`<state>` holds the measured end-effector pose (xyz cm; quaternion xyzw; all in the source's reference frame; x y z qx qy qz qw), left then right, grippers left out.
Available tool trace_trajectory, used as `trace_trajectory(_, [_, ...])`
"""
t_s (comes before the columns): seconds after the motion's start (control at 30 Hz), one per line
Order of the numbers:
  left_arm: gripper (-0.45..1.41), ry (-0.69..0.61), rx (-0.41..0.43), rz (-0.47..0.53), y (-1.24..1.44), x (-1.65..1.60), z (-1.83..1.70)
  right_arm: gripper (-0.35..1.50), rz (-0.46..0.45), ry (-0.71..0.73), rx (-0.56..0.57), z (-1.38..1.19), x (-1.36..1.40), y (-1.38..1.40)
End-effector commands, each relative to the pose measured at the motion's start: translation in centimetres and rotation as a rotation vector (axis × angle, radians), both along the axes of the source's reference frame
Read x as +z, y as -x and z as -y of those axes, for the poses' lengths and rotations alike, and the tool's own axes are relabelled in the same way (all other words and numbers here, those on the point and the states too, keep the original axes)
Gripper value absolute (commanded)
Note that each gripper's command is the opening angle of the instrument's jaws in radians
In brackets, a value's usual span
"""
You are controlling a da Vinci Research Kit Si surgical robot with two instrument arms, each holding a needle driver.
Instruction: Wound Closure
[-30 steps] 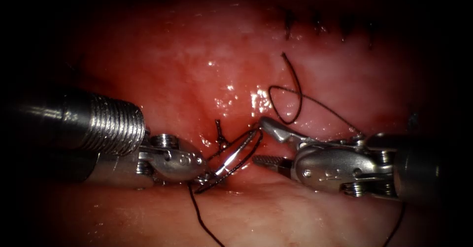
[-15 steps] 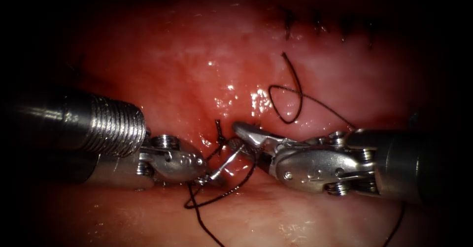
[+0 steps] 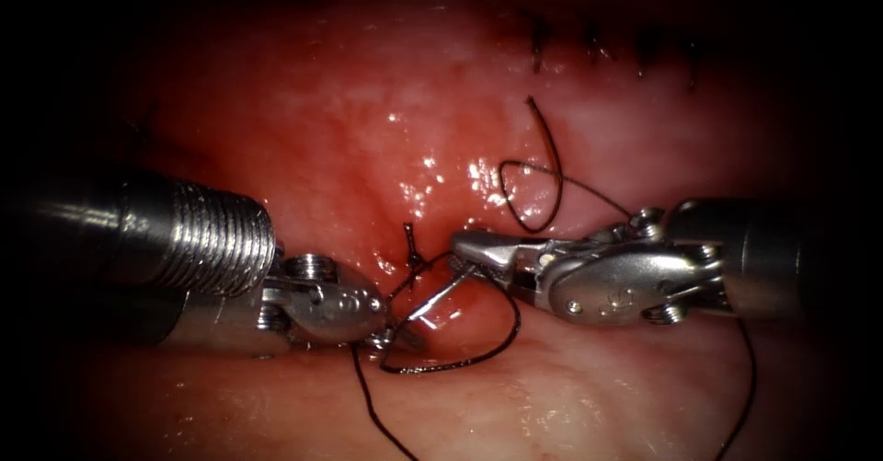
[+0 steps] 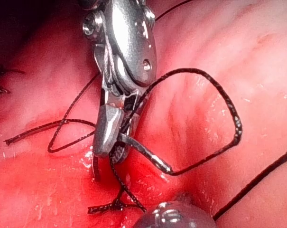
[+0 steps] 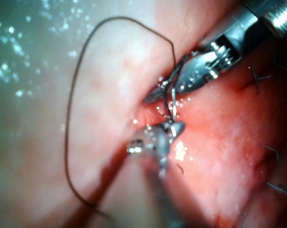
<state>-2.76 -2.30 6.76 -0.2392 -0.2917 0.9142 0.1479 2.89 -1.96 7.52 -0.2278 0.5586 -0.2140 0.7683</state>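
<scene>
wet red tissue [image 3: 368, 148] all around: left tool [image 3: 391, 337] clear of the needle [image 3: 440, 295], right tool [image 3: 464, 245] closed on it, needle's thread end free above the cut, out of tissue, thread [image 3: 460, 360] looping slack below.

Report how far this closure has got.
Done: stitches cross the cut's upper right, and a knot sits lower. In hand: only the right gripper holds the needle, out of the tissue, thread trailing. To do: the cut near the needle looks unstitched.
</scene>
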Motion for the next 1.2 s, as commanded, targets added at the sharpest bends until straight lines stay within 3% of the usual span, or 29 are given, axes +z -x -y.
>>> trace_trajectory(0.03, [-0.2, -0.001, 0.002, 0.003, 0.05, 0.05, 0.02, 0.94, 0.001, -0.11, 0.172, 0.03, -0.06, -0.08])
trace_trajectory(0.07, [-0.2, 0.0, 0.002, 0.002, 0.05, 0.04, 0.0, 1.28, 0.012, -0.185, 0.28, 0.03, -0.14, -0.09])
trace_trajectory(0.13, [-0.2, 0.006, -0.001, 0.0, 0.05, 0.0, -0.03, 1.45, 0.03, -0.225, 0.338, 0.05, -0.29, -0.14])
trace_trajectory(0.4, [-0.21, 0.002, -0.002, 0.001, 0.07, -0.06, -0.03, 1.47, 0.05, -0.242, 0.469, 0.16, -0.25, -0.17])
trace_trajectory(0.53, [-0.21, 0.0, -0.002, 0.001, 0.07, -0.08, -0.03, 1.2, 0.081, -0.205, 0.518, 0.23, -0.18, -0.16])
trace_trajectory(0.57, [-0.21, 0.0, -0.002, 0.001, 0.07, -0.09, -0.03, 0.86, 0.097, -0.173, 0.522, 0.26, -0.15, -0.16])
trace_trajectory(0.63, [-0.21, 0.0, -0.002, 0.001, 0.08, -0.1, -0.02, 0.46, 0.107, -0.141, 0.521, 0.29, -0.12, -0.16])
trace_trajectory(0.7, [-0.21, -0.002, -0.002, 0.002, 0.08, -0.11, -0.03, -0.33, 0.094, -0.149, 0.439, 0.29, -0.07, -0.15])
trace_trajectory(0.77, [-0.21, -0.001, -0.003, 0.001, 0.08, -0.13, -0.03, -0.35, 0.078, -0.152, 0.373, 0.29, -0.05, -0.14])
trace_trajectory(0.93, [-0.21, -0.003, -0.01, 0.005, 0.08, -0.31, -0.1, -0.35, 0.054, -0.157, 0.354, 0.23, -0.17, -0.12])
trace_trajectory(1.2, [-0.16, 0.096, -0.084, 0.17, 0.06, -1.16, -0.6, -0.35, 0.041, 0.026, 0.476, -0.15, -0.93, 0.45])
